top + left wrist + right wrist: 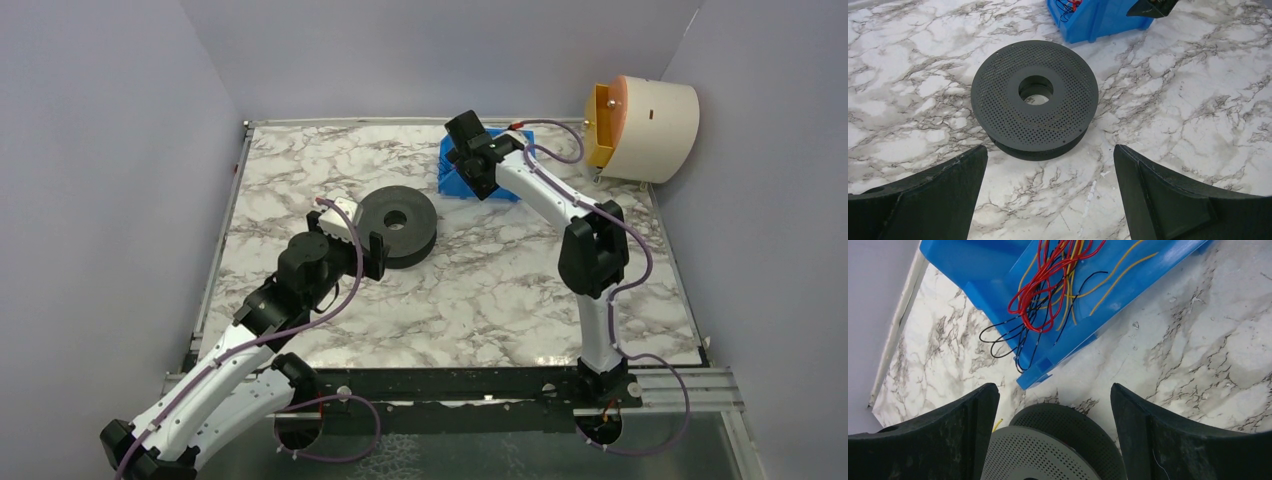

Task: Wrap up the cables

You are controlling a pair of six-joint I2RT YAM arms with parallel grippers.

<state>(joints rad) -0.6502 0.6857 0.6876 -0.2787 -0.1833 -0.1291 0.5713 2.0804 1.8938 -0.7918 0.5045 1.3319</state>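
black plastic fingers of the left claw [1050, 152] stand spread wide, with nothing held between them. just ahead of its tips, a black perforated round spool [1033, 95] lies flat on the white grey-veined marble table [1198, 100], clear of both fingers. beyond the spool, farther out from this claw and a little to its right, sits an open blue plastic bin [1098, 22]. the right claw [1053, 387] hangs close by a corner of that bin, its jaws wide apart and likewise empty. the cables [1048, 285], a loose tangle of thin red and yellow-orange wires with a few black ones among them, lie inside the bin straight ahead of the right claw's tips, and the tips do not touch them. some black loops spill over the bin's low edge onto the marble, ahead of the finger on the left of the right wrist view.
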